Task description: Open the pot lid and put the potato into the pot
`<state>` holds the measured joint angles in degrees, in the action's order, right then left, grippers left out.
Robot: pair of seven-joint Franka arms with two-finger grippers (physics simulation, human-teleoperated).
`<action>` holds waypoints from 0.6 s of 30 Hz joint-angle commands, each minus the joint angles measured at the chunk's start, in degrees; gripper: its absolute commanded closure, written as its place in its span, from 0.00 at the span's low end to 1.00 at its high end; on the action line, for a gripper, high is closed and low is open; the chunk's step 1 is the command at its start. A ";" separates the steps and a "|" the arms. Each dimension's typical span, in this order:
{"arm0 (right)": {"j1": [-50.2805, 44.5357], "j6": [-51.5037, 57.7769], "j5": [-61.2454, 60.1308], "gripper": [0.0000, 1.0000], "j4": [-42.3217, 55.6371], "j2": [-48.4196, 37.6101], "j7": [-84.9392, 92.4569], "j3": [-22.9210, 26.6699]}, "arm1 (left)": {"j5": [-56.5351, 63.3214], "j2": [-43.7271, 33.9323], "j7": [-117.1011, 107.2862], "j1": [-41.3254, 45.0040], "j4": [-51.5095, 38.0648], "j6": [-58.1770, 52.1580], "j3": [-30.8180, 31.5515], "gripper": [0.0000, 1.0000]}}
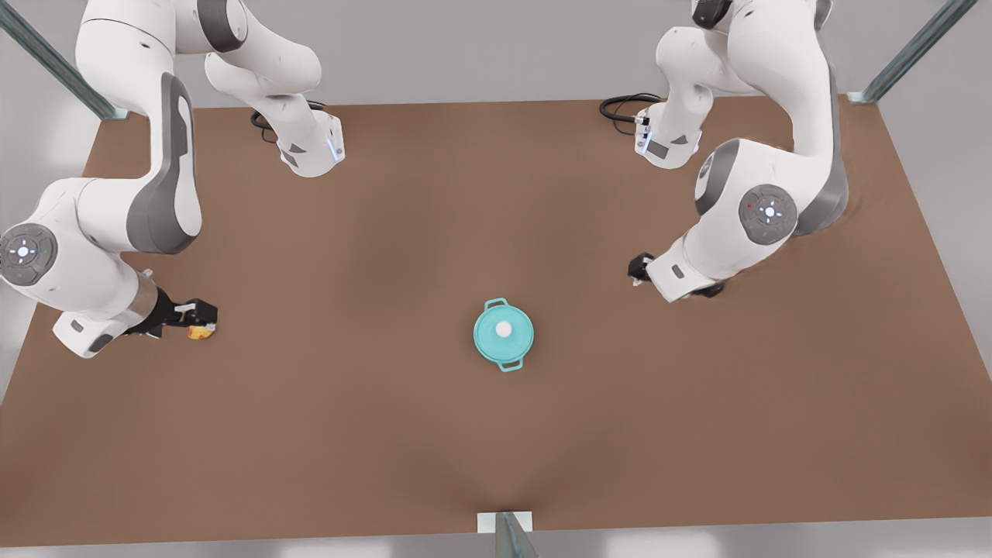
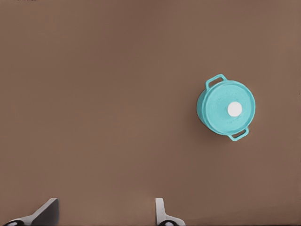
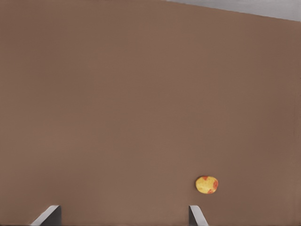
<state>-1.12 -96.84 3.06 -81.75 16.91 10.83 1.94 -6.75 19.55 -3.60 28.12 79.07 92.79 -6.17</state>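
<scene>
Sitting at centre frame of the front view, the pot (image 1: 504,335) keeps its pot lid (image 1: 504,328) closed on the brown counter (image 1: 496,434), while the potato (image 1: 201,332) lies at mid-left just beside the right claw (image 1: 203,319), whose fingers stand wide apart in its wrist view. The left claw (image 1: 640,271) waits at mid-right, well apart from the pot, fingers also spread. Lid judged rigid and light: pinch the small white knob (image 2: 234,109); potato looks firm, rounded, likely to roll, so grip across its middle.
</scene>
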 commanded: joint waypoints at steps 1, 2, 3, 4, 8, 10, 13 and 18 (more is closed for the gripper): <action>-0.20 -0.02 5.99 0.00 0.02 0.58 66.97 -0.09 | 2.09 3.21 -38.67 5.80 -1.29 4.15 0.01 0.00; -0.19 -0.72 6.17 0.00 0.28 2.42 93.28 -0.01 | 2.18 5.23 -42.27 8.17 -2.25 4.86 0.01 0.00; -0.55 -1.07 5.82 0.00 0.28 2.95 99.12 -0.01 | 2.62 8.66 -47.72 10.72 -4.89 4.86 -0.07 0.00; -0.02 -2.13 4.59 0.00 -0.33 3.83 99.12 0.34 | 4.82 10.68 -52.47 13.10 -5.25 6.34 0.01 0.00; 2.00 -7.31 6.26 0.00 -11.93 -3.64 85.07 0.26 | 4.90 18.50 -62.23 16.35 -10.51 12.59 0.01 0.00; 2.70 -9.16 6.61 0.00 -13.96 -4.69 84.35 0.26 | 4.82 21.76 -62.84 16.61 -13.68 14.78 0.10 0.00; 2.71 -8.81 6.08 0.00 -16.95 -5.40 83.56 -0.53 | 4.82 27.03 -63.73 17.49 -17.20 19.45 -0.34 0.00; 3.41 -9.60 6.08 0.00 -20.20 -3.20 77.58 -0.97 | 4.90 29.05 -62.41 17.41 -17.29 21.64 -0.51 0.00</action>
<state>2.40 -105.20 9.39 -101.17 13.86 64.60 1.14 -1.98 48.57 -41.67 45.53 61.91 110.56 -6.65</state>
